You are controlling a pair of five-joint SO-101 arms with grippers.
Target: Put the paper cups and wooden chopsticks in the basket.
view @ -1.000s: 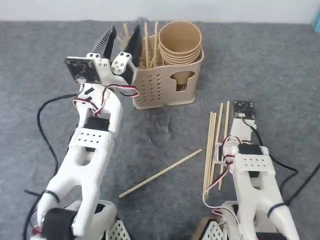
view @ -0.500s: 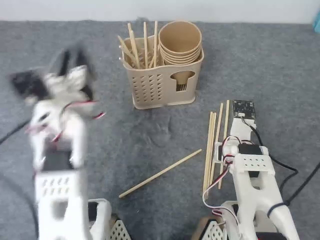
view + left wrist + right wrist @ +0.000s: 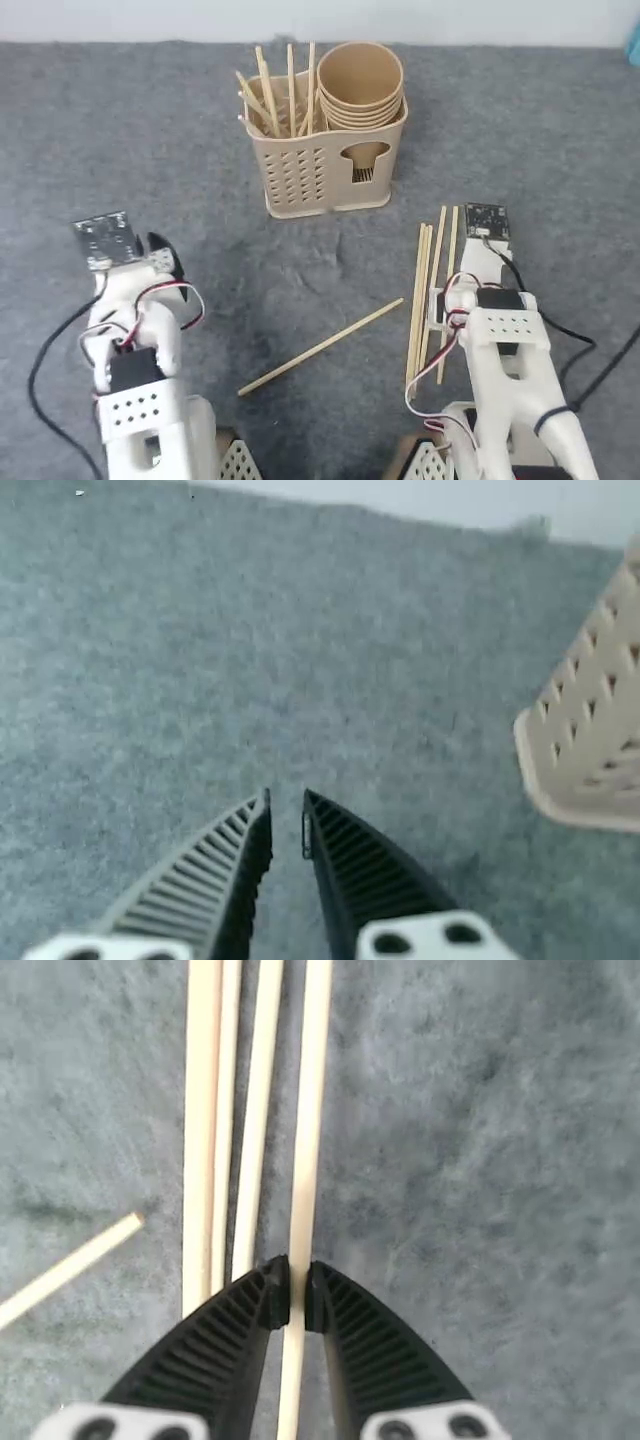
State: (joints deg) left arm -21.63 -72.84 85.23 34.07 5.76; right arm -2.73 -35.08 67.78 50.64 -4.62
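**Right pincer closed on one loose chopstick; left pincer empty**

The right pincer (image 3: 290, 1295) is pinched shut on the held chopstick (image 3: 312, 1110), with one fingertip on each side of the stick. That stick runs straight on past the tips. In the high view it lies at the right of the frame (image 3: 453, 225), its long axis nearly top to bottom, with the upper end leaning slightly right. Just beside it, on its left, three chopsticks (image 3: 425, 300) lie on the grey bench (image 3: 560, 150), close together and almost parallel to it. Further left, near the lower centre, a lone chopstick (image 3: 320, 347) lies on a diagonal from lower left to upper right, with its upper end near the group.

The left pincer (image 3: 285, 815) sits low at the left of the high view, its fingertips drawn together to a thin slit with nothing between them. The basket (image 3: 325, 170) stands well apart, at the top centre. It holds stacked paper cups (image 3: 360, 75) on its right side and upright chopsticks (image 3: 270, 95) on its left.
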